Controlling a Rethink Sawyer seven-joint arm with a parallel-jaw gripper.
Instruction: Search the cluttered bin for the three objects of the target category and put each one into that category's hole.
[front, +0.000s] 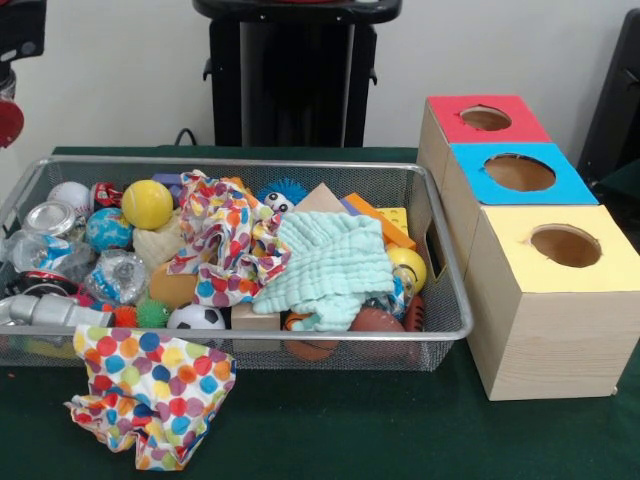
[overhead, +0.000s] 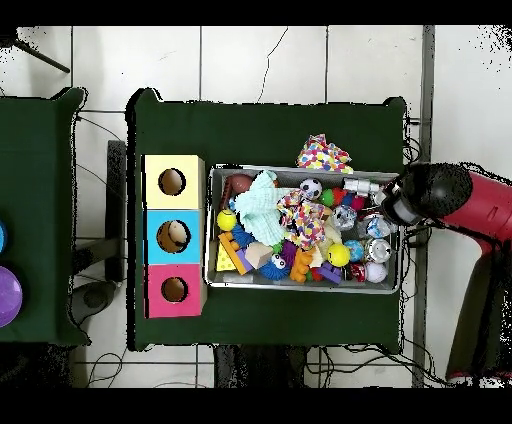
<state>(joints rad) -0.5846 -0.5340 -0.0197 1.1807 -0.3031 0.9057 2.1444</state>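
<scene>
No writing is readable on the cluttered mesh bin (front: 440, 262) or the three boxes (overhead: 174, 236); the arm (overhead: 440, 195) hides the gripper's state

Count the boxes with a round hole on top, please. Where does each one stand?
3, in one row beside the wire bin. In the front view, the yellow box is nearest, the blue box in the middle, and the red box farthest.

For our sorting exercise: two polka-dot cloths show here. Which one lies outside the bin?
The polka-dot cloth on the green table, in front of the bin. The other cloth lies inside, atop the toys beside the mint cloth.
</scene>
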